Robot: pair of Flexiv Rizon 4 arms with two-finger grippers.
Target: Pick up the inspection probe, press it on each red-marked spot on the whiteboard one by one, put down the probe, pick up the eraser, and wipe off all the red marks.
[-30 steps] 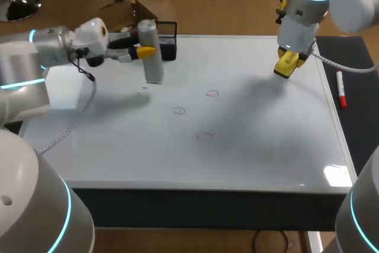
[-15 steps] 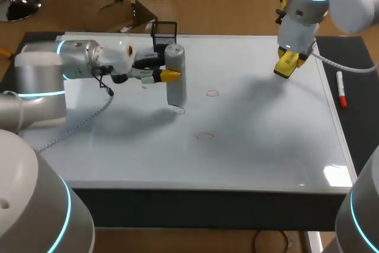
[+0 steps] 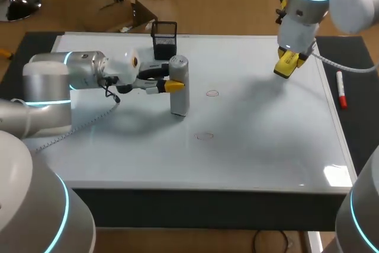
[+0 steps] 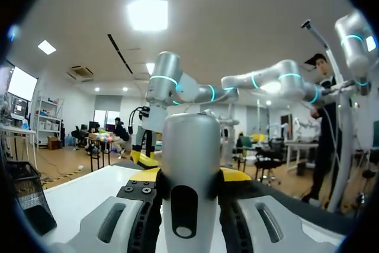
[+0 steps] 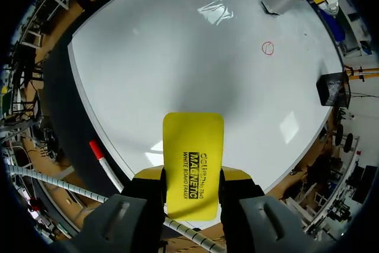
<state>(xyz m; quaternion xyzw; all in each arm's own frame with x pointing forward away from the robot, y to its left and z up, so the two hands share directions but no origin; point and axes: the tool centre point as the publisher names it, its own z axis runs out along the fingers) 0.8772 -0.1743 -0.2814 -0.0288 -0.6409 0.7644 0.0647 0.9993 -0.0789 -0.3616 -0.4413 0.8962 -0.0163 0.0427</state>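
The left pincer (image 3: 172, 86) is pinching the grey probe (image 3: 179, 100) from both sides, its yellow tips flat against the barrel in the left wrist view (image 4: 190, 177). The probe (image 4: 190, 140) stands upright with its foot on the whiteboard (image 3: 266, 146). A second ago it hung farther back and to the left, near the basket. Half a second ago it stood just above a small red circle, and now it has come lower and a little forward, and its foot covers that circle. Two red circles show in the open: one (image 3: 212, 93) just right of the probe, one (image 3: 204, 136) nearer the front edge.

The right pincer (image 5: 192, 177) is pinching the yellow eraser (image 5: 193, 146) and hangs over the far right of the board (image 3: 288, 63), where it was in both earlier frames.

A black mesh basket (image 3: 164, 38) stands at the board's back edge, behind the probe; what it holds cannot be made out. A red marker pen (image 3: 341, 89) lies on the dark mat right of the board.
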